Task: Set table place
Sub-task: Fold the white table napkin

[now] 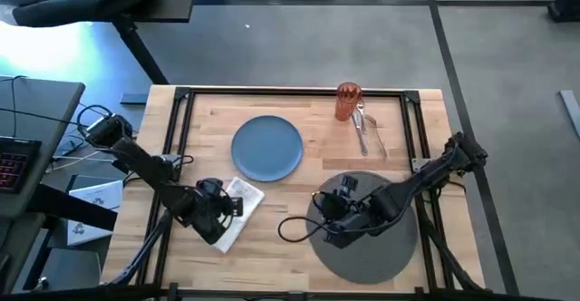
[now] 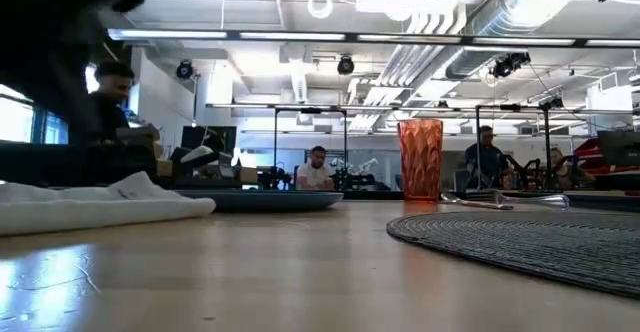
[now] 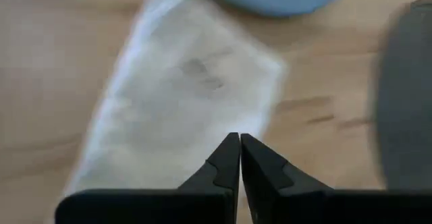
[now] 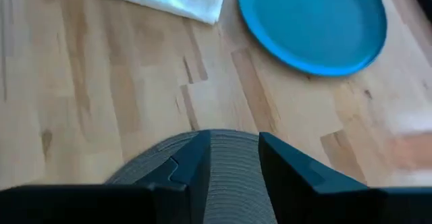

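Right gripper [image 4: 233,160] straddling mat [image 4: 229,177] edge, left gripper [image 3: 239,150] closed over napkin [image 3: 182,96]

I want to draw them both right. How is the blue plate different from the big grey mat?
The blue plate is smooth and bright blue, while the grey mat is dark with fine woven ridges. The plate is smaller, the mat wider. The plate lies alone at the table's middle, while the right hand sits open at the mat's edge. Both are round and lie flat on the wooden table.
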Robot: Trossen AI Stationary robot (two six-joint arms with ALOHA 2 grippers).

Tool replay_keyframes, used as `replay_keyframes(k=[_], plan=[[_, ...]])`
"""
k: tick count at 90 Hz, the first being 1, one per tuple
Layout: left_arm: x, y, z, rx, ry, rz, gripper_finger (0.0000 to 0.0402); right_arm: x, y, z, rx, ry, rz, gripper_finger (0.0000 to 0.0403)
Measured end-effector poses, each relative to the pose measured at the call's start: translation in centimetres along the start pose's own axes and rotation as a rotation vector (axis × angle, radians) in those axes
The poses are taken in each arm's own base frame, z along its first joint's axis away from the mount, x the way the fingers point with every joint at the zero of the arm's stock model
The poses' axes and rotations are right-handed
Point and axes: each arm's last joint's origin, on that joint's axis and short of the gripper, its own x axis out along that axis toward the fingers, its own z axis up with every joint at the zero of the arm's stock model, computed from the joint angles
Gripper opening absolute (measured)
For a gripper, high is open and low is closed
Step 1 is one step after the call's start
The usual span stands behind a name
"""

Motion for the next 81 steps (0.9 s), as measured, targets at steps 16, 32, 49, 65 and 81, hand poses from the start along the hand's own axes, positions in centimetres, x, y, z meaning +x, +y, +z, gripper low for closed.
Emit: replay_keyframes(k=[16, 32, 49, 65, 81], plan=[[2.4, 0.2, 1.6, 0.280, 0.144, 0.119, 0.0000, 0.2, -0.3, 0.2, -0.019, -0.019, -0.033, 0.0110], [5.9, 1.0, 1.6, 0.346, 0.323, 0.119, 0.0000, 0.2, -0.3, 0.2, -0.019, -0.019, -0.033, 0.0110], [5.4, 3.2, 0.6, 0.102, 0.284, 0.292, 0.0000, -0.1, 0.1, -0.2, 0.021, 0.001, -0.006, 0.0110], [2.5, 5.5, 0.3, -0.054, 0.158, 0.390, 0.0000, -0.5, 0.6, -0.6, 0.041, 0.003, 0.004, 0.0110], [1.0, 5.5, 0.6, -0.010, 0.171, 0.320, 0.0000, -0.5, 0.6, -0.7, 0.040, 0.001, 0.004, 0.0110]])
